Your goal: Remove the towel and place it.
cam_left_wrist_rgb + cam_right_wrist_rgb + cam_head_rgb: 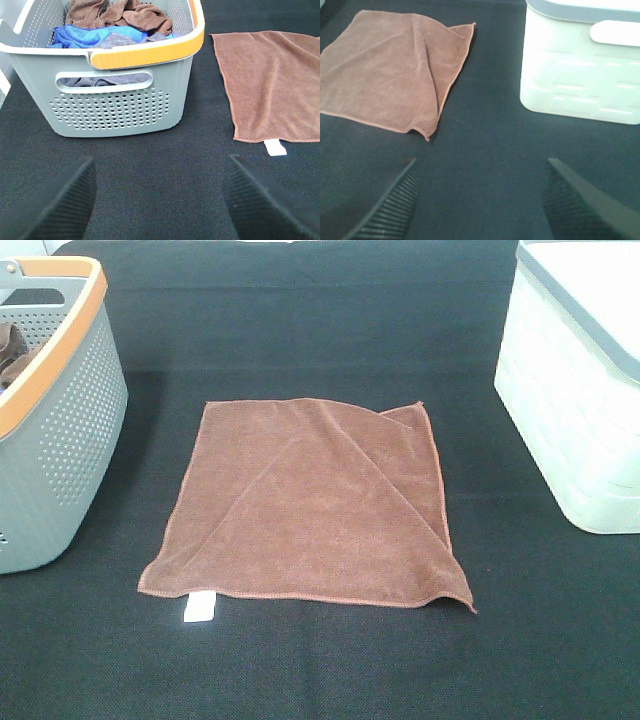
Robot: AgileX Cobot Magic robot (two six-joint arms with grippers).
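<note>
The towel point(310, 505) lies spread nearly flat on the black table between the two baskets, with its far right corner folded over and a small white tag point(198, 609) at its near left corner. It also shows in the left wrist view as the towel point(275, 85) and in the right wrist view as the towel point(390, 70). My left gripper point(160, 200) stands open over bare table in front of the grey basket, apart from the towel. My right gripper point(480, 200) is open too, over bare cloth near the white basket. Neither arm shows in the exterior view.
A grey perforated basket point(60, 430) with an orange rim stands at the left; the basket point(120, 105) holds a bunched brown cloth point(120, 15) and blue and grey cloths. A white basket point(575, 390) stands at the right, seen again as the white basket point(580, 65).
</note>
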